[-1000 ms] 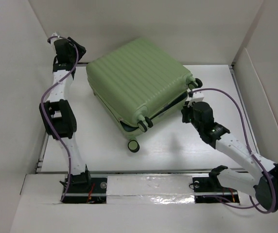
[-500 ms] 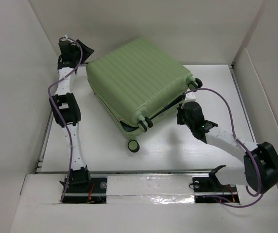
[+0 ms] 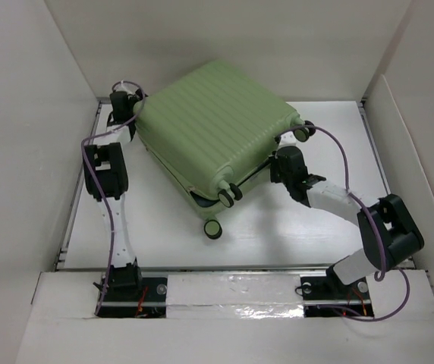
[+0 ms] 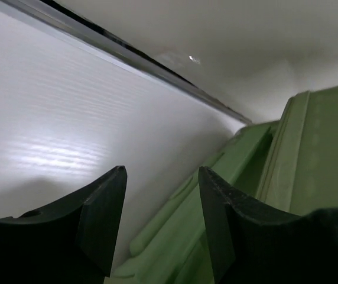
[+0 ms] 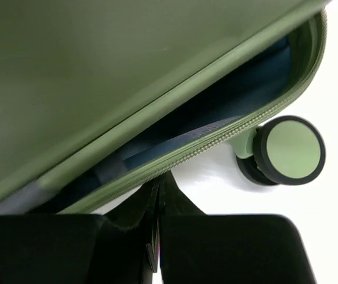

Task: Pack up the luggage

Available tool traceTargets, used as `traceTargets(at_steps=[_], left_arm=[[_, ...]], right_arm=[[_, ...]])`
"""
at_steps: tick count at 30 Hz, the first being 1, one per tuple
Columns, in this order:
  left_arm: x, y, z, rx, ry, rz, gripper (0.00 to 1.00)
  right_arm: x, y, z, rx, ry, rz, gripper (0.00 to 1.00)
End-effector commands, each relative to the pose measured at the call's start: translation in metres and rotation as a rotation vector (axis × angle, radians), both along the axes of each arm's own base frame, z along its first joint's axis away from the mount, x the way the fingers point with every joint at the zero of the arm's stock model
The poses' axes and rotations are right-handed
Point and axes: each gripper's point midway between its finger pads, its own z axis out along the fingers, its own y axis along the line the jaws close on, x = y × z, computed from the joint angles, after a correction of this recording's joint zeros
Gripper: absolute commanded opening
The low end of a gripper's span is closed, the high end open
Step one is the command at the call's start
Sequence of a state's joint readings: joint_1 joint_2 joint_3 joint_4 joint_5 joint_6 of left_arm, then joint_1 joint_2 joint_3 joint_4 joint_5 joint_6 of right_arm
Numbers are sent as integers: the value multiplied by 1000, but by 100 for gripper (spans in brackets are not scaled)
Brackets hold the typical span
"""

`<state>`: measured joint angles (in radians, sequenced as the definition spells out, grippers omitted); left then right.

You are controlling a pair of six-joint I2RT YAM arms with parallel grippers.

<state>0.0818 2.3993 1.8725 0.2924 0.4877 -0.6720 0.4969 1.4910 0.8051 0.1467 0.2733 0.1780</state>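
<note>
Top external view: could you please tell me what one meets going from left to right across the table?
Left pincer → luggage → right pincer

The luggage [image 3: 213,125] lies on the counter [image 3: 293,235], toward the far middle and turned cornerwise. Its lid rests on the lower half, with a gap along the near-right side. The left gripper [image 4: 161,177] is just beside the luggage's far-left corner. The right gripper [image 5: 159,192] is at that gap, between the far wheel [image 3: 303,132] and the wheel pair [image 3: 228,194]. The near wheel [image 3: 212,228] juts out closest to the arm bases.
</note>
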Motion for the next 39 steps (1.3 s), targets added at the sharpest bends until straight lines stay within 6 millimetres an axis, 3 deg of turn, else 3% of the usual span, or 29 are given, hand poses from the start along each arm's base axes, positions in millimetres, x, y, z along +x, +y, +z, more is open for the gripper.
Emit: traceTargets(at_steps=[1, 2, 3, 4, 6, 7, 9, 10, 14, 16, 17, 22, 23, 24, 26, 27, 28, 29, 31, 32, 33, 34, 36, 37, 39], left_arm=[[-44, -15, 57, 1, -126, -33, 49], [-53, -17, 60, -41, -129, -19, 48], [-70, -18, 41, -56, -125, -5, 48], [-82, -24, 59, -63, -160, -3, 48], [-94, -20, 62, -70, -173, 65, 48], [-112, -26, 58, -82, -161, 69, 47], [-129, -34, 64, -134, -187, 96, 47], [-154, -37, 54, -146, -170, 108, 46], [-205, -64, 50, -125, -197, 85, 46], [-234, -70, 44, -79, -190, 70, 45], [-243, -74, 43, -60, -195, 63, 44], [-300, -84, 32, 0, -186, 17, 42], [-308, -83, 49, -6, -237, 8, 42], [-317, -86, 46, -9, -221, -4, 41], [-337, -87, 54, -30, -263, -34, 40], [-343, -86, 48, -17, -241, -35, 40], [-351, -88, 44, -15, -236, -49, 40], [-356, -88, 53, -23, -270, -58, 40], [-365, -92, 47, -31, -261, -94, 40], [-370, -94, 46, -36, -265, -113, 41], [-370, -94, 46, -36, -265, -113, 41], [-370, -95, 46, -43, -264, -115, 41], [-372, -102, 53, -75, -293, -150, 41], [-373, -103, 54, -89, -294, -156, 41], [-374, -107, 60, -120, -303, -165, 40]], right_arm=[[45, 24, 63, 116, -203, 52, 0], [48, 23, 64, 112, -206, 59, 0], [51, 26, 71, 116, -227, 75, 0], [53, 29, 75, 116, -231, 90, 0], [58, 35, 80, 100, -228, 118, 0], [59, 37, 81, 100, -224, 128, 0], [63, 38, 87, 105, -231, 142, 0], [64, 42, 89, 110, -232, 160, 0], [74, 62, 97, 99, -207, 251, 0], [78, 70, 92, 110, -172, 297, 0], [81, 81, 107, 138, -190, 340, 0], [90, 113, 130, 230, -177, 450, 0], [92, 121, 129, 252, -159, 475, 0], [98, 126, 148, 270, -178, 486, 0], [100, 139, 152, 313, -155, 532, 6], [106, 140, 173, 337, -179, 545, 10], [105, 145, 179, 361, -182, 567, 19], [103, 147, 186, 409, -174, 596, 23], [109, 141, 203, 456, -204, 605, 36], [113, 124, 214, 476, -213, 565, 50], [112, 123, 213, 475, -205, 563, 50], [112, 107, 230, 471, -244, 531, 59], [111, 88, 225, 452, -246, 472, 67], [105, 73, 242, 445, -284, 453, 72], [98, 55, 237, 404, -286, 418, 77]])
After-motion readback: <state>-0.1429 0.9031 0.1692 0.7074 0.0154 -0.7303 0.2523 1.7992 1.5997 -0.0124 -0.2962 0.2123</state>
